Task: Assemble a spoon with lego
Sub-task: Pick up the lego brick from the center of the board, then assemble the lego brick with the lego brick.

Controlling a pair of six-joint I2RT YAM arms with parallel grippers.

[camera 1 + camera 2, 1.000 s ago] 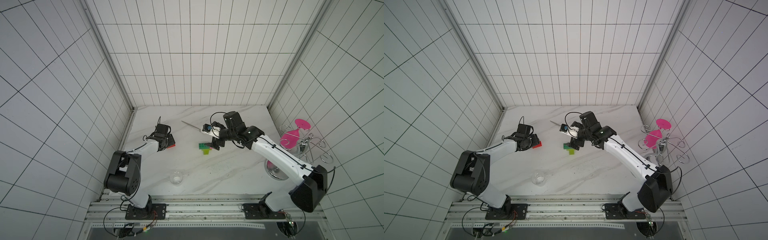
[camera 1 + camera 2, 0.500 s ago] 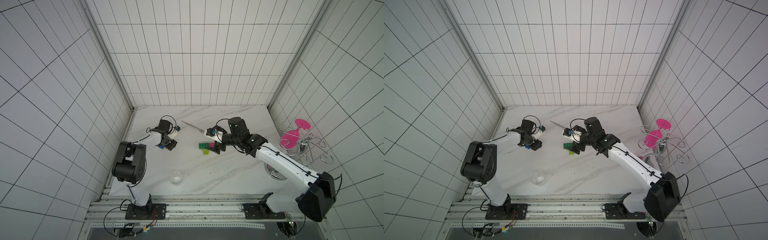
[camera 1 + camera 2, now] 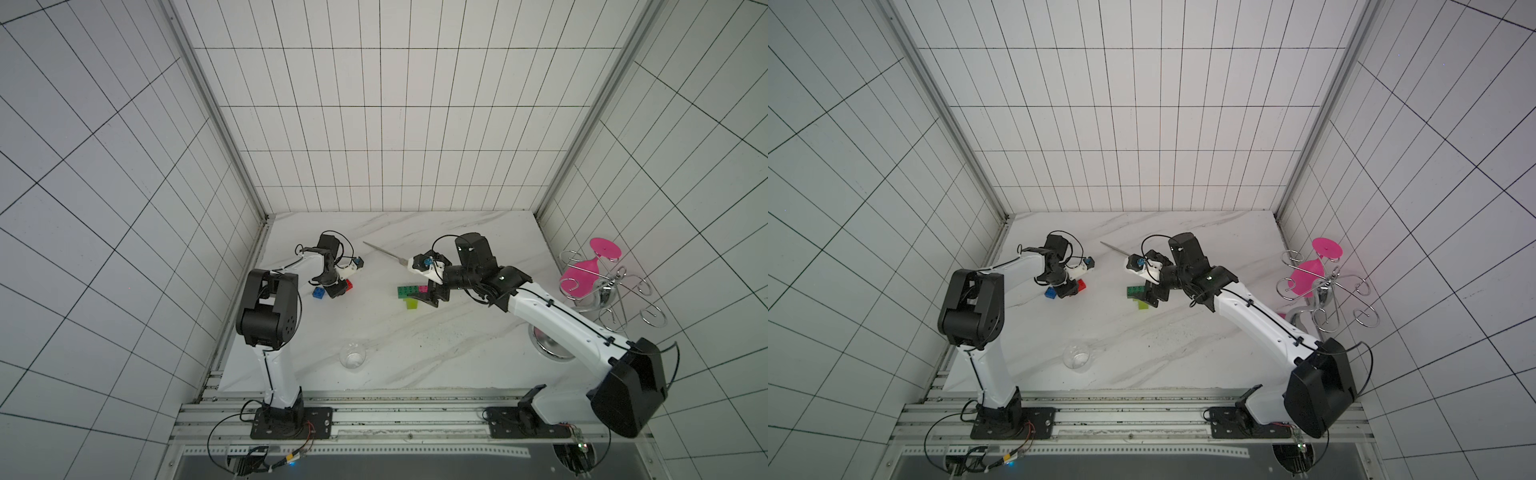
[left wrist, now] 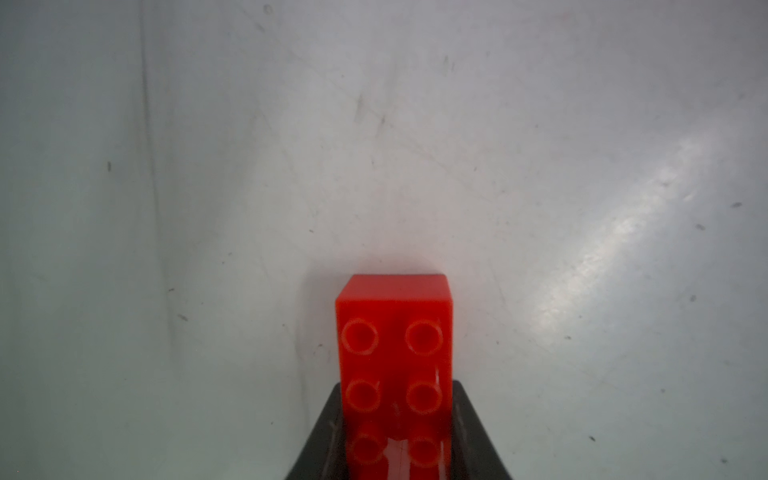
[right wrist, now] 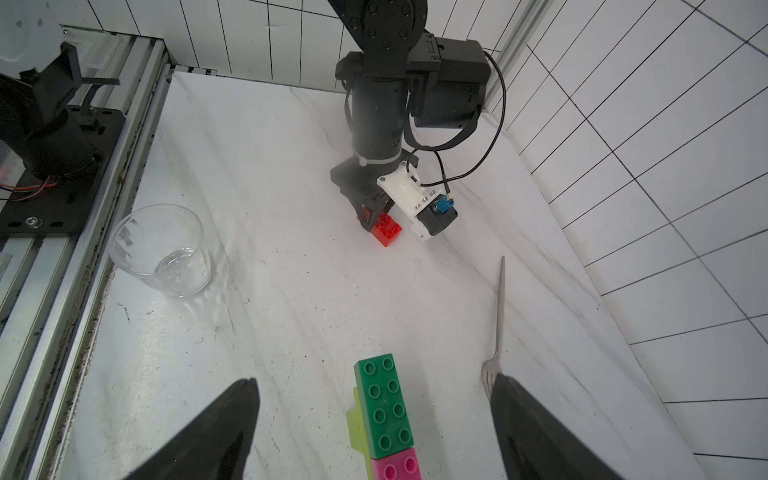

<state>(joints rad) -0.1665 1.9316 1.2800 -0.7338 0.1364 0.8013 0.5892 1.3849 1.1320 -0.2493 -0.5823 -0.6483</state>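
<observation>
- Your left gripper (image 5: pixel 372 217) is clamped on the red brick (image 4: pixel 395 316), low over the table (image 5: pixel 291 316) and well apart from the spoon (image 5: pixel 384 409).
- It grips only the brick's rear end. The brick may pivot when pressed onto studs.
- The part-built spoon lies unheld below the spread jaws of your right gripper (image 5: pixel 374 379). Pressing could slide it.
- The fork (image 5: pixel 500 307) has its tines well below one right finger (image 5: pixel 525 419). Closing low down could snag them.
- The blue brick (image 3: pixel 318 292) sits just beside the left gripper. A swing could knock it.

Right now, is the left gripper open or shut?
The left gripper is shut on the red brick: in the left wrist view its dark fingers press against both sides of the brick.
</observation>
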